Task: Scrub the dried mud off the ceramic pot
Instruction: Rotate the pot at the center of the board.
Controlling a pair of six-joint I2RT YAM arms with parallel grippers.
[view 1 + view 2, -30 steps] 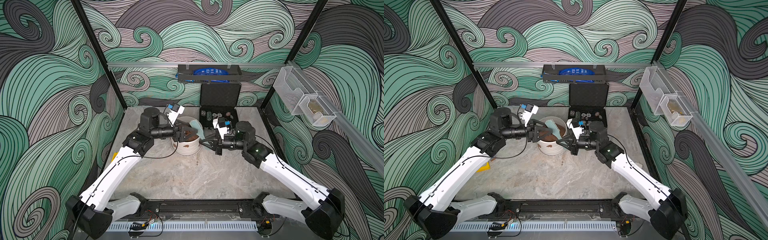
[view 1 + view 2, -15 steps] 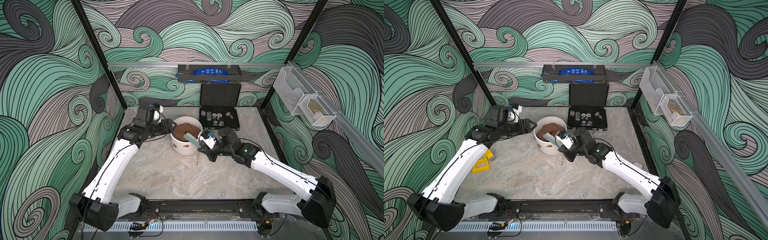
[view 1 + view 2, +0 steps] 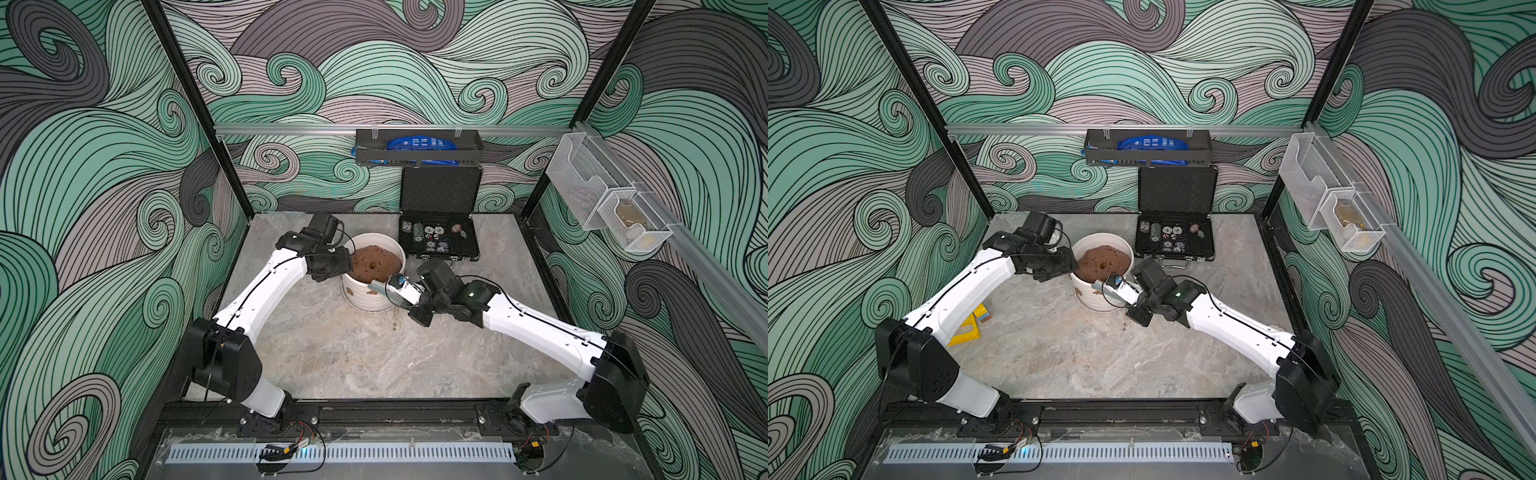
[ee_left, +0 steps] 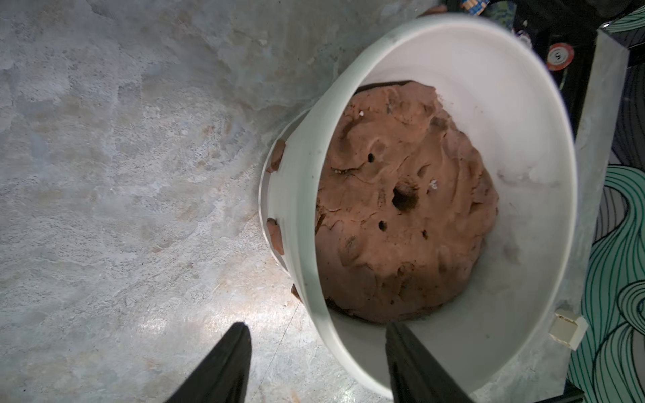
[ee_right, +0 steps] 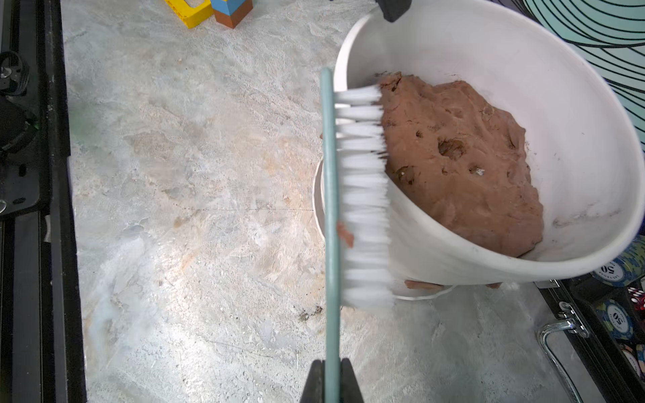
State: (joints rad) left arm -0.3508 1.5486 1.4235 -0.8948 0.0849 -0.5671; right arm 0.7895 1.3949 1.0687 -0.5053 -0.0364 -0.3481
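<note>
The white ceramic pot (image 3: 358, 300) stands mid-table, holding a brown soil mound (image 3: 376, 262). Small reddish-brown patches of dried mud (image 4: 275, 157) cling to its outer wall, also at the base (image 5: 421, 284). My left gripper (image 4: 316, 325) is open and straddles the pot's left rim (image 4: 296, 209), one finger outside and one inside, neither touching. My right gripper (image 5: 331, 364) is shut on the teal handle of a scrub brush (image 5: 330, 209). Its white bristles (image 5: 364, 195) are at the pot's near rim, and a mud patch on the pot's wall shows through them.
An open black chip case (image 3: 440, 243) lies just behind the pot. Yellow and blue-brown toy blocks (image 3: 971, 328) sit under my left arm. A black wall shelf (image 3: 417, 151) and clear bins (image 3: 602, 199) hang above. Dirt crumbs (image 5: 309, 314) lie by the pot's base.
My left gripper has come down from above the pot to its left rim, its jaws narrowing. My right gripper has carried the brush down from above the pot to its near rim.
</note>
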